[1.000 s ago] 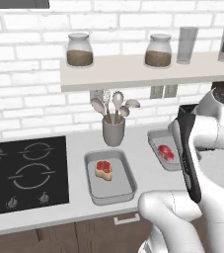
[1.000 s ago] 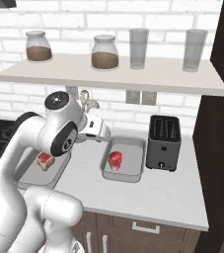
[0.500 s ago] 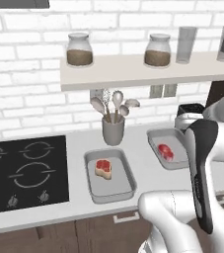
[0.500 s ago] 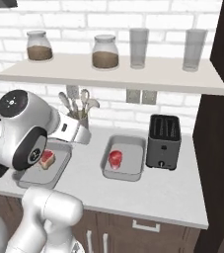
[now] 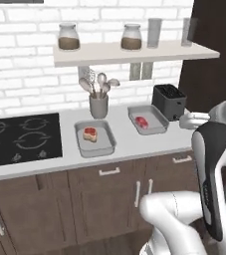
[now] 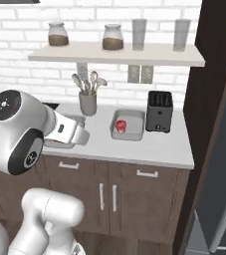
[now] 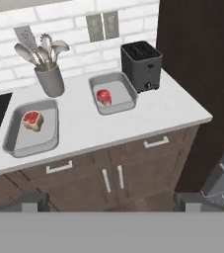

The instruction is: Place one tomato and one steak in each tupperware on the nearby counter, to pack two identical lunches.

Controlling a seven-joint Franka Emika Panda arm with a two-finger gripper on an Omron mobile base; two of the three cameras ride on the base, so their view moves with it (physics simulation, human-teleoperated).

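Ahead of the wide-open, empty gripper, the counter now sits farther off since the base backed away, steak tray left, steak tray right, so packing seems already begun

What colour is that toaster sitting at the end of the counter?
The toaster is black, or very dark grey, seen best in the hand view.
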